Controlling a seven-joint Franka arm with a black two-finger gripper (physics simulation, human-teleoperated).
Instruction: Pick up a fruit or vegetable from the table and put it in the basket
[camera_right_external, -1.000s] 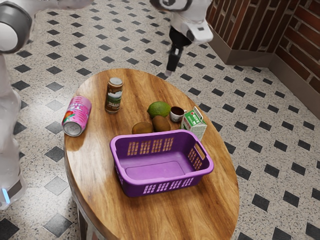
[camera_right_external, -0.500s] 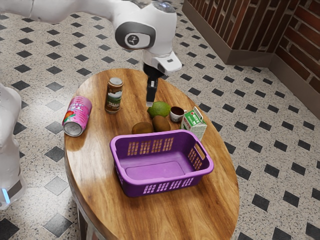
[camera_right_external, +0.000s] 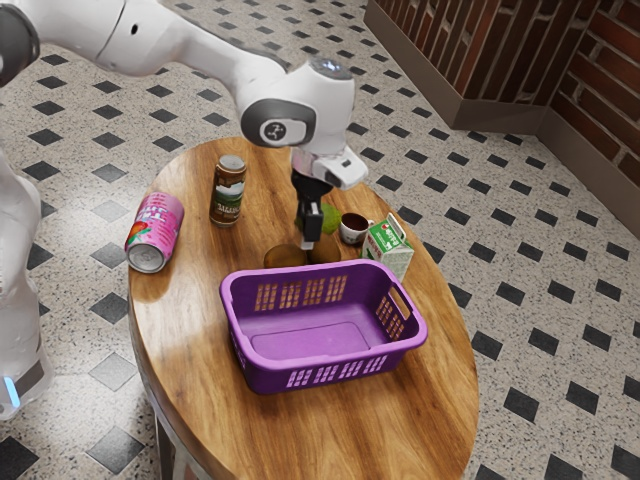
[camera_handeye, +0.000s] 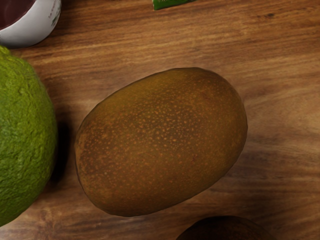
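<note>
Just above the exterior view's centre, the black two-finger gripper hangs over the table; I cannot tell whether its jaws are open or closed. Under it lies an oval, brown-skinned kiwi, the likely pick, probably light and fairly firm but easily bruised, its rounded sides apt to roll. A gentle hold across its narrow waist looks best, minding the rough-skinned green citrus off one end and the second brown kiwi nearby. In the exterior view's lower middle waits the purple plastic basket.
</note>
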